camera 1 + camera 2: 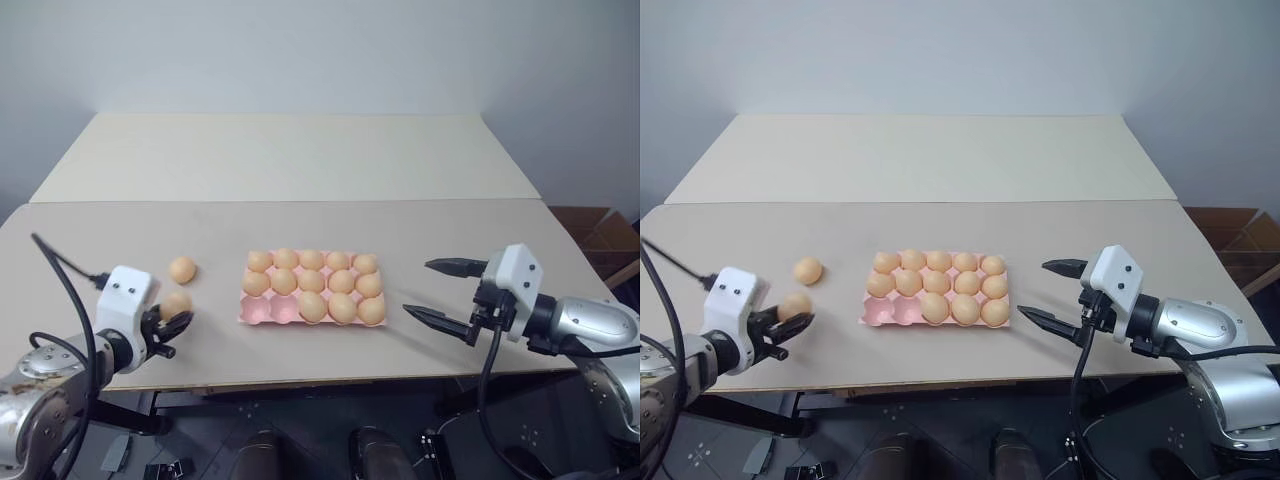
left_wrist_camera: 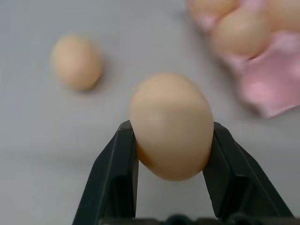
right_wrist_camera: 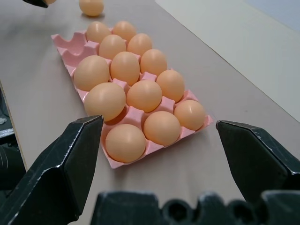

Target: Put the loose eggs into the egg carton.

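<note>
The pink egg carton (image 1: 266,311) lies at the middle of the table, near its front edge. Light orange-tan eggs fill most of its cups, and two cups at its front left corner stand empty. One loose egg (image 1: 182,268) rests on the table to the left of the carton. A second egg (image 2: 171,124) sits between the black fingers of my left gripper (image 1: 177,320), which is shut on it just in front of the resting egg. My right gripper (image 1: 417,287) hovers open to the right of the carton, pointing at it, with nothing between its fingers.
A second, lighter table (image 1: 300,155) adjoins the far edge of the work table. A brown cardboard box (image 1: 600,235) stands off the table at the right. A black cable (image 1: 60,265) runs along my left arm.
</note>
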Motion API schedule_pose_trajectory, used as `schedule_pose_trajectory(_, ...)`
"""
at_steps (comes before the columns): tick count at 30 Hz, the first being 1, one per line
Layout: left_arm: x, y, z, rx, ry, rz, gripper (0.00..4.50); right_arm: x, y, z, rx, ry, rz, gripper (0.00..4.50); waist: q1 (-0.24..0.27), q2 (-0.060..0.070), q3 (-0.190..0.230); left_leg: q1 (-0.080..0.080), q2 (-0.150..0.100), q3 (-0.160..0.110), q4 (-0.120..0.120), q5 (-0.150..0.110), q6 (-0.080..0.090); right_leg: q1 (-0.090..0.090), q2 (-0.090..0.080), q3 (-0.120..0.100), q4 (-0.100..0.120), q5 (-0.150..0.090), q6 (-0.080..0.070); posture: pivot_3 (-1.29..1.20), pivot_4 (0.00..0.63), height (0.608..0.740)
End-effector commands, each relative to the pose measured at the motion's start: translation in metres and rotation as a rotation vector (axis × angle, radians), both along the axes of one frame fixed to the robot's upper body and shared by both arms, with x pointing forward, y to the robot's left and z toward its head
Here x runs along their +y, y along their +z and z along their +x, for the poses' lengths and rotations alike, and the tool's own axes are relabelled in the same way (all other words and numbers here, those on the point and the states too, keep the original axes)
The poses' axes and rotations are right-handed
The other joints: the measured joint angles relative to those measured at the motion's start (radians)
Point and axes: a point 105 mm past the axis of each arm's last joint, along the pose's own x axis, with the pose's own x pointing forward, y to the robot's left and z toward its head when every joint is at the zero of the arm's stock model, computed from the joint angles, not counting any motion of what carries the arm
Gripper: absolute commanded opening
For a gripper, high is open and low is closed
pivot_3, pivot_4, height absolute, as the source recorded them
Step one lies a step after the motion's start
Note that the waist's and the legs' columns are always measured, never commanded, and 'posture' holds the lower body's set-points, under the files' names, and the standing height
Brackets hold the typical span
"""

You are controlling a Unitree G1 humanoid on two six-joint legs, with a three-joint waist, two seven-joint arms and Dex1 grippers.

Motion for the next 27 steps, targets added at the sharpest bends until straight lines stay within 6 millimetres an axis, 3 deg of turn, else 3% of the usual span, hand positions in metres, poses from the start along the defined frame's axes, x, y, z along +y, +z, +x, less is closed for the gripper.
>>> schedule_pose_trajectory(1, -0.033, 0.011, -0.001, -0.046, -0.222, -0.016, 1.77, 0.004, 0.012, -0.004, -0.056, 0.011, 0.01, 4.5, 0.004, 0.0, 0.0, 0.0, 0.0, 0.001, 0.0, 0.0, 0.0, 0.0, 0.0, 0.0, 0.0, 0.0, 0.0, 0.0, 0.15, 0.74)
schedule_pose_trajectory(6, -0.065, 0.0, 0.01, -0.018, -0.398, -0.001, 1.77, 0.004, 0.012, -0.005, -0.066, -0.006, 0.005, 4.5, 0.008, 0.0, 0.0, 0.0, 0.0, 0.002, 0.0, 0.0, 0.0, 0.001, 0.001, -0.001, 0.001, 0.001, 0.001, 0.0, 0.15, 0.74)
schedule_pose_trajectory(11, -0.079, -0.008, 0.032, 0.022, -0.446, -0.003, 1.77, 0.005, 0.012, -0.008, -0.075, -0.014, 0.011, 4.5, 0.005, 0.0, 0.0, -0.001, -0.001, 0.002, 0.0, 0.0, 0.0, 0.0, 0.001, -0.001, 0.0, 0.004, 0.007, 0.0, 0.15, 0.74)
schedule_pose_trajectory(17, -0.088, 0.001, 0.03, 0.013, -0.557, -0.033, 3.58, 0.004, 0.012, -0.009, -0.078, -0.04, 0.017, 4.5, 0.0, 0.0, 0.0, -0.002, 0.0, 0.001, 0.0, 0.0, 0.001, 0.0, 0.002, -0.001, -0.001, 0.003, 0.008, 0.0, 0.15, 0.74)
schedule_pose_trajectory(20, -0.081, 0.011, 0.029, -0.04, -0.556, -0.025, 4.47, 0.004, 0.012, -0.009, -0.077, -0.044, 0.017, 4.5, 0.001, 0.0, 0.0, -0.002, 0.0, 0.001, 0.0, 0.0, 0.001, 0.0, 0.002, -0.001, 0.0, 0.003, 0.008, 0.0, 0.15, 0.74)
schedule_pose_trajectory(23, -0.06, 0.027, 0.026, -0.106, -0.508, -0.024, 4.47, 0.004, 0.013, -0.009, -0.078, -0.044, 0.018, 4.5, -0.004, 0.0, 0.0, -0.001, 0.0, 0.001, 0.0, 0.0, 0.001, 0.0, 0.002, -0.001, 0.0, 0.003, 0.008, 0.0, 0.15, 0.74)
schedule_pose_trajectory(27, -0.012, 0.045, 0.022, -0.284, -0.36, -0.023, 4.47, 0.002, 0.012, -0.01, -0.075, -0.03, 0.017, 4.5, -0.012, 0.0, 0.0, 0.0, 0.001, 0.001, 0.0, 0.0, 0.001, 0.0, 0.002, -0.001, 0.0, 0.003, 0.008, 0.0, 0.15, 0.74)
